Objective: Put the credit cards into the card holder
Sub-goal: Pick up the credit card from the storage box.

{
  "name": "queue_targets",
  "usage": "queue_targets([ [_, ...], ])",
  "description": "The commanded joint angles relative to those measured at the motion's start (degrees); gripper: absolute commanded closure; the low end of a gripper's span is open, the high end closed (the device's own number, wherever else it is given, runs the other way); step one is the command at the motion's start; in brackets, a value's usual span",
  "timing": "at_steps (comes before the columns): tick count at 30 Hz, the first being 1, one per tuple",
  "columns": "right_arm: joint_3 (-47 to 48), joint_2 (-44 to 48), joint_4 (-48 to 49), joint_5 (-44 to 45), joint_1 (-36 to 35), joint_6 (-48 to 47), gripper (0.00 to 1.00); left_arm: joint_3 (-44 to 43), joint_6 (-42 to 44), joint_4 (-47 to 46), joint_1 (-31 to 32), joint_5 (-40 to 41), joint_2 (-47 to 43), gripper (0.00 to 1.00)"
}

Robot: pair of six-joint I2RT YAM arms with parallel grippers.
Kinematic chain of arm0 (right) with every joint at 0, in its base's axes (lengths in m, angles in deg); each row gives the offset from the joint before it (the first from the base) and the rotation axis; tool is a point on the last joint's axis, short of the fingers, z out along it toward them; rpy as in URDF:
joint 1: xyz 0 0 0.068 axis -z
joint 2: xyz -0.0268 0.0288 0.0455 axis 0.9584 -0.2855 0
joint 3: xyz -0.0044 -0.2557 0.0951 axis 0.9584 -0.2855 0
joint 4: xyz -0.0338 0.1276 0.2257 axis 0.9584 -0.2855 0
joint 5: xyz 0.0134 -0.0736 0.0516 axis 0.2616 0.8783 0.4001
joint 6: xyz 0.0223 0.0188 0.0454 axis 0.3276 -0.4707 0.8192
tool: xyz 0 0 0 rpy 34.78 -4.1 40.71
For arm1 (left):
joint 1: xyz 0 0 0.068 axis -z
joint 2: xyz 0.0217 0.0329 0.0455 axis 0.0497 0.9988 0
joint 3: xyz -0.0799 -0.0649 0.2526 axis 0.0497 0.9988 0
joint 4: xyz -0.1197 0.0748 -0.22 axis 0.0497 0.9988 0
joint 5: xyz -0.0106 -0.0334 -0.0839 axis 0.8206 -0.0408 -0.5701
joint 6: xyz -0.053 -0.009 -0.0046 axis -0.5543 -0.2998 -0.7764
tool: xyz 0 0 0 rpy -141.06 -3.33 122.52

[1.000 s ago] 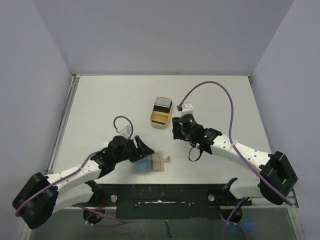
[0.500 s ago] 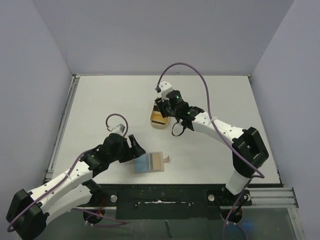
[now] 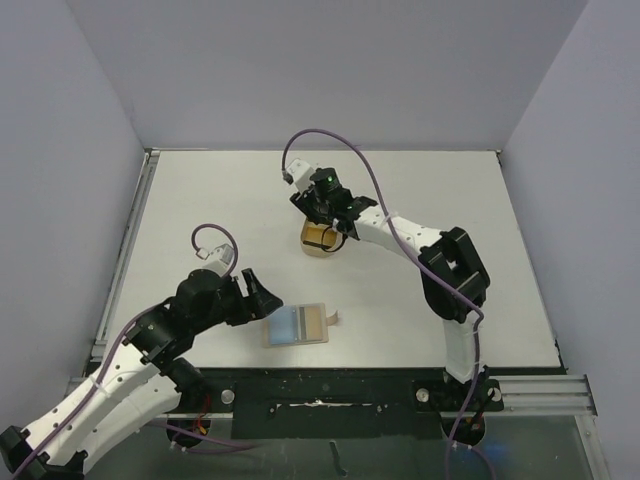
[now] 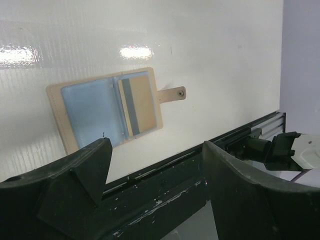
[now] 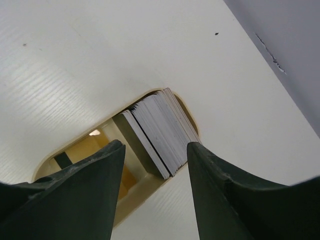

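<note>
Lower centre of the top view, on the white table (image 3: 450,200): holder (image 3: 297,325), tan and leather-like, lying open and flat. Its short strap (image 4: 172,93) carries a round snap (image 4: 180,92) and sticks out from the right edge. Contents, left pocket: no card to be seen, only the holder's blue lining (image 4: 92,110), pale and slightly glossy, filling most of that half. Contents, right pocket: gold card (image 4: 141,102), with a dark grey stripe down its left side, just beside the blue lining at the fold. A tan border of the holder shows around both halves. Left gripper (image 4: 156,150): just beside the holder's left edge in the top view, jaws spread wide, nothing between them. Upper centre of the top view, well apart from the holder: tray (image 5: 137,195), tan, rounded, with a raised rim. Contents: stack of cards (image 5: 162,127), grey-white edges showing, standing on edge and tilted, packed at the tray's upper-right end in the right wrist view. Lower in the tray lies a gold surface (image 5: 92,147) with a dark bar; card or tray floor cannot be told. Right gripper (image 5: 155,146): directly over the tray, jaws apart, gripping nothing, the stack showing between the fingers.
</note>
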Motion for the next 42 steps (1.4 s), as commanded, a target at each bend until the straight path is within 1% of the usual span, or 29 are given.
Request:
queue_targets([
  [1, 5.31, -2.9, 0.82, 1.6, 0.85, -5.6, 0.46, -4.29, 1.5, 3.14, -0.35, -0.58, -2.28, 0.28],
  [5, 7.4, -5.34, 0.42, 1.58, 1.56, -6.01, 0.46, -4.58, 1.84, 4.83, -0.28, -0.27, -2.72, 0.28],
  [6, 7.56, -5.77, 0.34, 1.46, 1.7, -6.27, 0.46, -5.97, 1.91, 4.97, -0.22, -0.19, -2.7, 0.28],
  [11, 7.88, -7.44, -0.18, 0.55, 2.31, -8.15, 0.45, -6.18, 2.02, 5.04, -0.17, 0.48, -2.48, 0.28],
  [21, 7.89, -9.43, -0.38, -0.48, 2.81, -8.26, 0.44, -6.33, 2.08, 5.28, -0.01, 0.37, -1.95, 0.28],
  [39, 7.64, -10.11, -0.2, 0.66, 4.14, -10.9, 0.41, -5.8, 1.5, 5.04, -0.09, 1.09, -2.21, 0.28],
  [42, 7.81, -10.23, -0.58, 0.71, 4.13, -11.34, 0.43, -5.9, 1.49, 5.19, 0.02, 1.08, -2.35, 0.28],
])
